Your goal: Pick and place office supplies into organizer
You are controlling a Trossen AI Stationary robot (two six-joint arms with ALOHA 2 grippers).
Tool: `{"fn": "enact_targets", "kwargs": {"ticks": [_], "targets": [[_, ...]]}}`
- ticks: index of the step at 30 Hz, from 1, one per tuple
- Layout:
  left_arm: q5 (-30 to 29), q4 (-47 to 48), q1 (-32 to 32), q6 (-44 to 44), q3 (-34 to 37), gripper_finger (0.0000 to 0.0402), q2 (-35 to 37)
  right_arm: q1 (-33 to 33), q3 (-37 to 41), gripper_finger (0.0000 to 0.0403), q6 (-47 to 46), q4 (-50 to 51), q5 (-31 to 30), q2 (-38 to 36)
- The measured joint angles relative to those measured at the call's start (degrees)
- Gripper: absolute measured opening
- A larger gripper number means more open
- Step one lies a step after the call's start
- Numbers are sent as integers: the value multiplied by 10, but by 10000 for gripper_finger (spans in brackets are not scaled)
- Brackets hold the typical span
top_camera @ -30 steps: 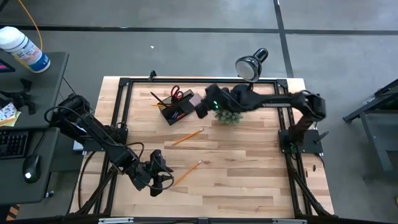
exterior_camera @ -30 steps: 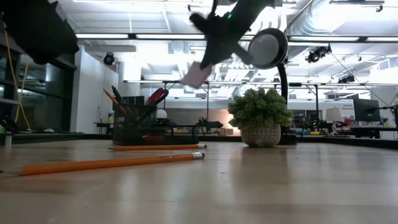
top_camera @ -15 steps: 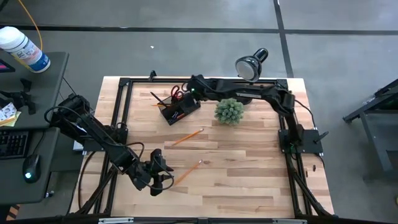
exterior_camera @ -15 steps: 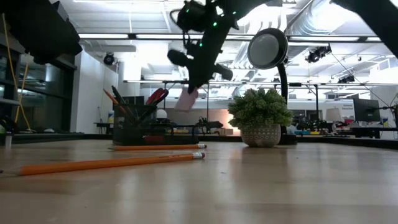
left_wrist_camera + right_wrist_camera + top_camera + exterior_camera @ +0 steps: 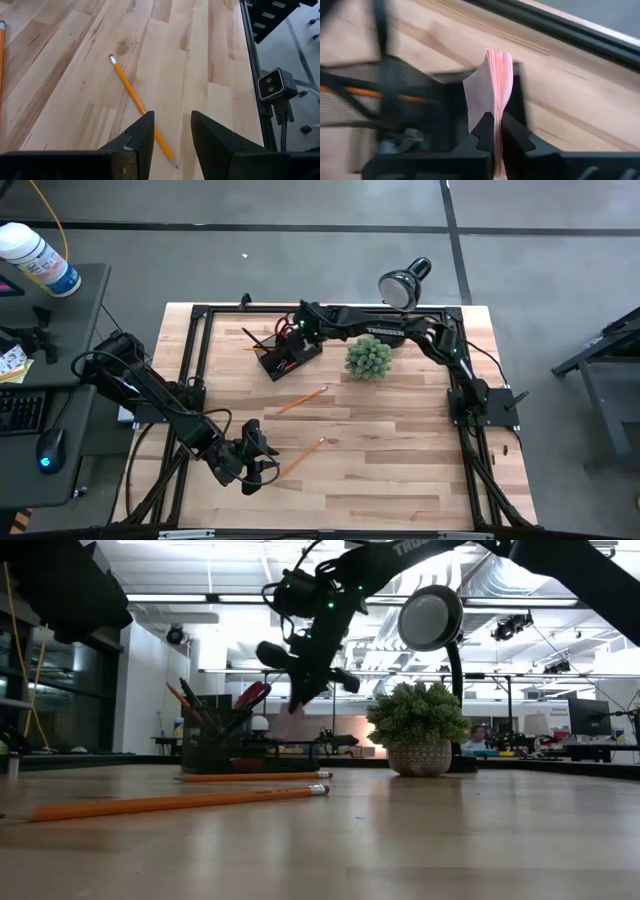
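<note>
One claw (image 5: 494, 131) pinching sticky-note pad (image 5: 496, 82) over organizer (image 5: 289, 357).

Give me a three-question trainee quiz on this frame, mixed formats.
1. True or false: the right gripper holds a pink sticky-note pad over the organizer.
2. How many pencils lie loose on the table?
3. The left gripper is: A) open above a pencil; B) shut on scissors; C) inside the organizer.

Key: 1 true; 2 two; 3 A.
</note>
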State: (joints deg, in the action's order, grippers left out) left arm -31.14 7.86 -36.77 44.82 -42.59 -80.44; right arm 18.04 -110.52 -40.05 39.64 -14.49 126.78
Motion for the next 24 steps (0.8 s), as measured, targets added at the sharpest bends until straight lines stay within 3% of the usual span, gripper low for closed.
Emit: {"fn": "enact_targets", "kwargs": {"ticks": [9, 24], "targets": [[-7, 0, 0, 0, 0, 117, 0, 0, 0, 42, -11, -18, 34, 1], [-9, -1, 0, 2, 0, 117, 0, 5, 0, 157, 2, -22, 55, 1]]}}
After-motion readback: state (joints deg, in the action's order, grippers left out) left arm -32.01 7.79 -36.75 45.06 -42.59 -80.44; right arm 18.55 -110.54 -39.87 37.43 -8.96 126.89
